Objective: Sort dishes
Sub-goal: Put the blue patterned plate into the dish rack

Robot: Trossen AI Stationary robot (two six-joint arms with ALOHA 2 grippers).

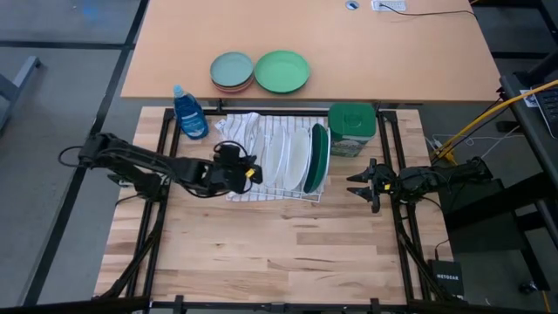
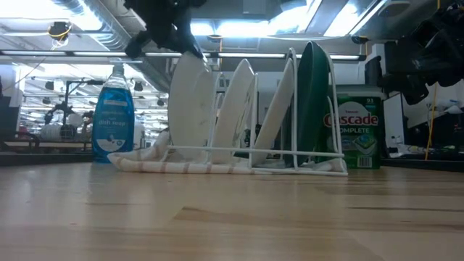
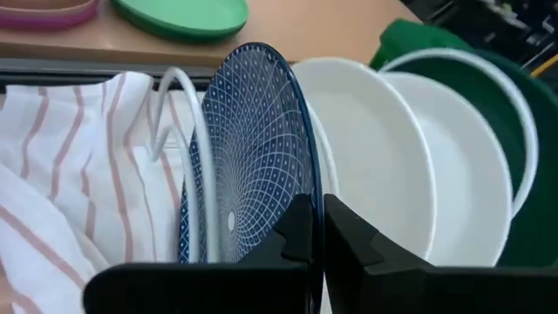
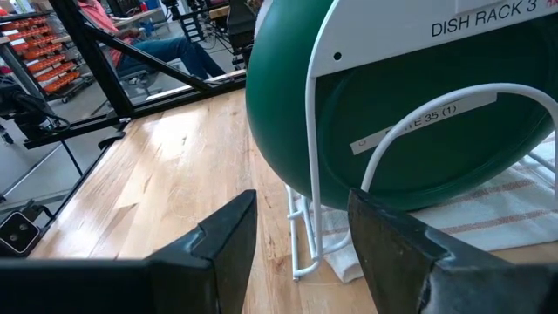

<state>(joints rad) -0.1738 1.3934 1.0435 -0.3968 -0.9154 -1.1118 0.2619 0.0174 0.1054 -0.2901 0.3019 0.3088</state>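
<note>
The white wire dish rack [image 1: 288,166] sits on a striped towel [image 1: 240,131] mid-table, holding the dark green plate [image 1: 319,157], two white plates [image 1: 292,157] and the blue patterned plate [image 3: 253,148] upright. The left gripper [image 3: 316,231] pinches the blue plate's rim, fingers nearly together. The right gripper [image 4: 301,231] waits beside the rack, fingers spread. A thin-edge grip could let the plate slip or clip the rack wire
</note>
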